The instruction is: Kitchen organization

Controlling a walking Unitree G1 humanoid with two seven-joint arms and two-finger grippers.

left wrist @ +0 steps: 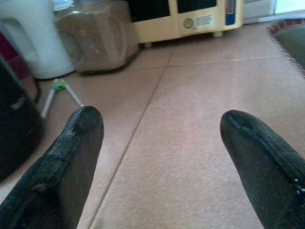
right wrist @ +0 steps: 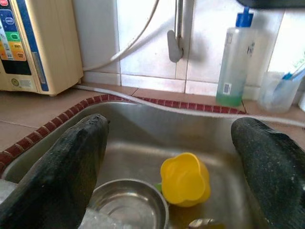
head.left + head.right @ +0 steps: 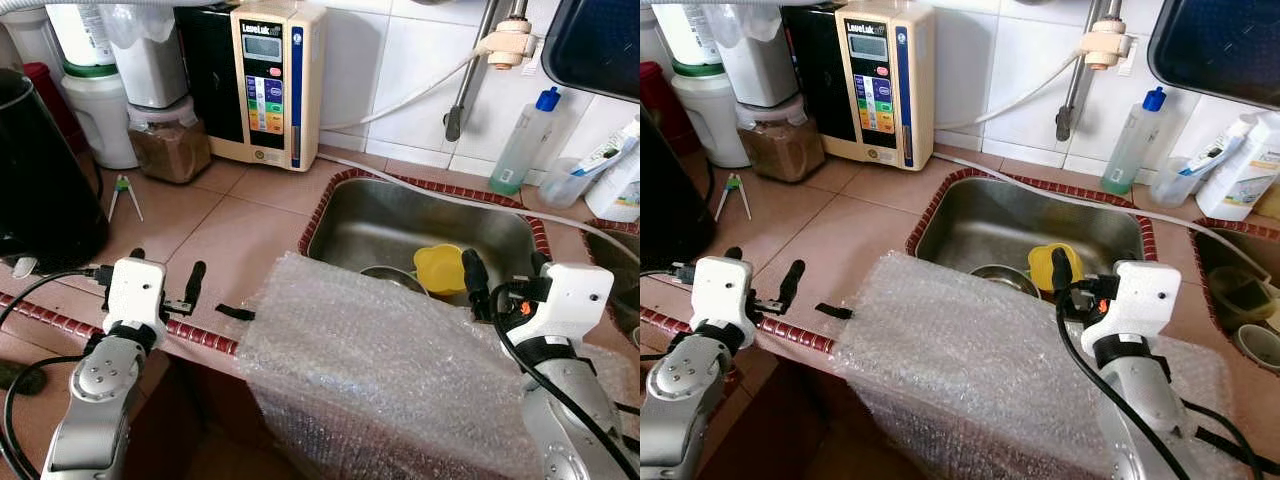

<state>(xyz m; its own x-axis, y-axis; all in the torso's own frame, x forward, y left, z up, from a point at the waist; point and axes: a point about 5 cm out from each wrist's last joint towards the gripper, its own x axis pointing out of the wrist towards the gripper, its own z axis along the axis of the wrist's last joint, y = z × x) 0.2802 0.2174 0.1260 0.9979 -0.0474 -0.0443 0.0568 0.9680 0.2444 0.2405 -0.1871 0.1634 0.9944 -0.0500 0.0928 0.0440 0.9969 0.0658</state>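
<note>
- Worktop (image 3: 240, 225), tan tiles with a dark red tile edge, runs across the scene; sink (image 3: 400, 225) sunk into it right of centre.
- Sheet of bubble wrap (image 3: 370, 370) draped over the near worktop edge, its far edge reaching the sink rim, lying between the two arms.
- Black appliance (image 3: 40, 180) at far left on the worktop.
- Cream water machine (image 3: 265, 85) stands against the far wall tiles; brown-filled jar (image 3: 168, 145) and white jug (image 3: 100, 115) to its left.
- Right hand (image 3: 505, 285) over the near sink rim, fingers spread wide, holding nothing; the cup and bowl lie beyond it.
- Left hand (image 3: 165, 275) low over the worktop at the near left edge, fingers wide apart, empty.
- Soap bottle (image 3: 525, 140) with blue cap at far right by the wall; clear cup with toothbrush (image 3: 570, 180) just beside it.
- Steel bowl (image 2: 126, 205) in the sink bottom, near side.
- Yellow cup (image 3: 440, 268) in the sink, on its side, just right of the bowl.
- Small green-and-white tongs (image 3: 124, 195) on the worktop, near the jar.
</note>
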